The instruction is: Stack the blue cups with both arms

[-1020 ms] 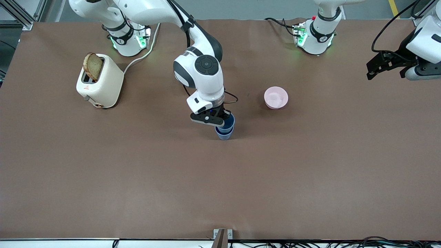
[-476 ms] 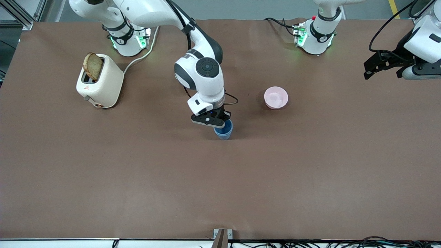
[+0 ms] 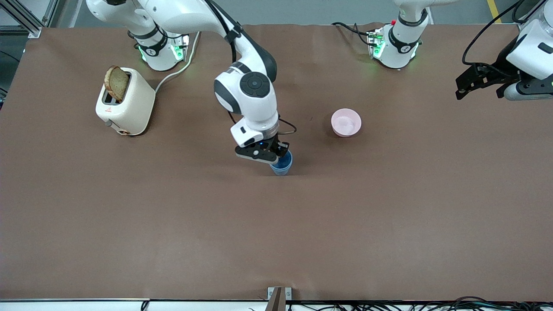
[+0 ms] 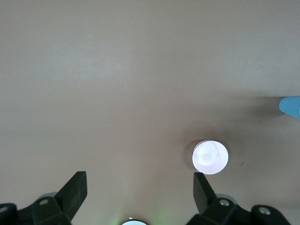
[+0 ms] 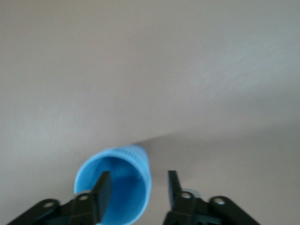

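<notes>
The two blue cups stand nested as one stack at the middle of the table, nearer to the front camera than the pink bowl. My right gripper is low over the stack and open. In the right wrist view the right gripper has one finger inside the top cup and one outside its wall, with a gap to the wall. My left gripper waits open and empty in the air at the left arm's end of the table. The left gripper looks down on bare table, and the cup stack shows at that frame's edge.
A pink bowl sits beside the stack toward the left arm's end; it also shows in the left wrist view. A cream toaster with a bread slice stands at the right arm's end, its cord running toward that arm's base.
My right gripper lowered the upper blue cup fully into the lower one, then opened and shifted slightly toward the right arm's end. My left gripper held nearly still.
</notes>
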Robot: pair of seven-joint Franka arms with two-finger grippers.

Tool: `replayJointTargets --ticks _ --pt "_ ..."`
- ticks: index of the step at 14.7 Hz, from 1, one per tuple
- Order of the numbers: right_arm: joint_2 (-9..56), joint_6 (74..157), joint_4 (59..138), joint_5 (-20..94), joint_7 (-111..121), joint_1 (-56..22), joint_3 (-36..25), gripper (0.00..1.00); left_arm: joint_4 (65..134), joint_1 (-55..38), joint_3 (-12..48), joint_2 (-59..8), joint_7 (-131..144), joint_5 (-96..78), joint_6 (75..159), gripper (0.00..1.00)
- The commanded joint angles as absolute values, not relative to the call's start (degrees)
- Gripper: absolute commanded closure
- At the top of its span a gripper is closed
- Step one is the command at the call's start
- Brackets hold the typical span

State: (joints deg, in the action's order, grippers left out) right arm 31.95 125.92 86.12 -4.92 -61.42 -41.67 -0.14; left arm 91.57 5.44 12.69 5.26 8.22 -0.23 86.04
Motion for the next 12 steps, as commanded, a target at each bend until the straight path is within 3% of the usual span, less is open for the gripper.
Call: replayJointTargets --ticks 1,8,12 --pt "22.44 118.5 87.62 -6.41 -60.39 -35.97 0.09 0.0 91.5 5.71 12.57 5.54 7.21 -1.32 86.04 0.0" --pt "4.94 99.08 87.71 -9.67 -44.87 -16.99 0.79 0.0 90.88 5.89 12.39 5.1 7.12 -1.32 86.04 0.0" --pt "-1.57 90.11 87.45 -3.11 -23.96 -3.03 2.11 0.0 90.7 5.89 12.31 4.92 6.16 -1.06 86.13 0.0"
